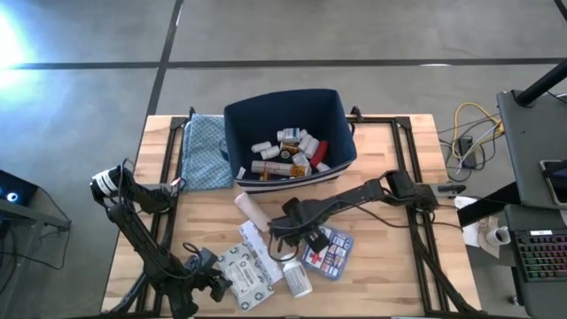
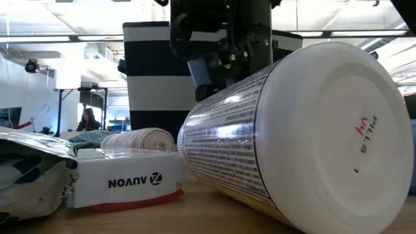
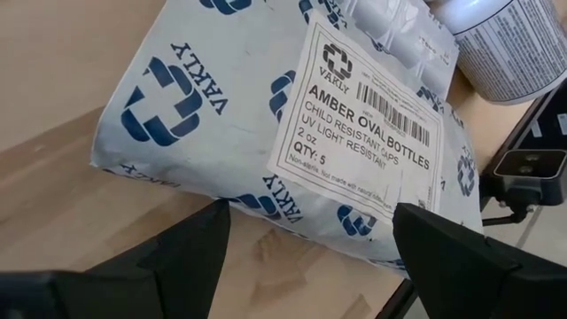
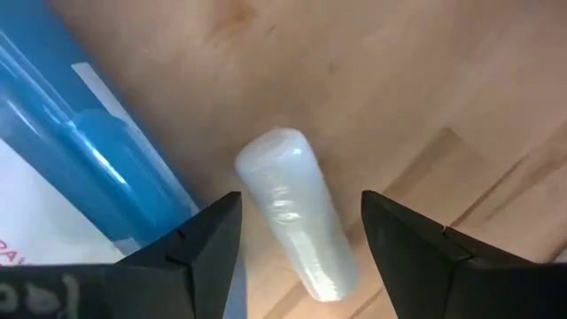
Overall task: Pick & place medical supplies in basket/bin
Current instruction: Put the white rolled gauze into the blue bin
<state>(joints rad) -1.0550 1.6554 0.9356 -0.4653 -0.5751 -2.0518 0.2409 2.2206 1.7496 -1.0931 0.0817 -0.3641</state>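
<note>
The large dark navy rectangular fabric bin (image 1: 290,137) stands at the table's far middle edge, already holding a heap of small white pill bottles (image 1: 285,149) and a red bottle (image 1: 320,151). Just beside its left wall lies a blue patterned cloth (image 1: 203,151).

In front of the bin, loose supplies crowd the wooden table (image 1: 390,266): a pale rolled bandage (image 1: 252,210), a white box printed AUVON (image 2: 127,179), a grey-white printed packet (image 1: 248,274) labelled amber oval bottles, a white pill bottle lying on its side (image 1: 297,276), and a blue-white first-aid box with a red cross (image 1: 327,252).

The right gripper (image 1: 297,232) hangs low over this cluster, between the bandage and the first-aid box. Its fingers are spread apart, and between them a small whitish cylinder (image 4: 297,213) lies on the wood, with the blue box edge just beside it.

The left gripper (image 1: 211,282) sits near the table's front edge, fingers parted and grasping nothing, facing the printed packet.
</note>
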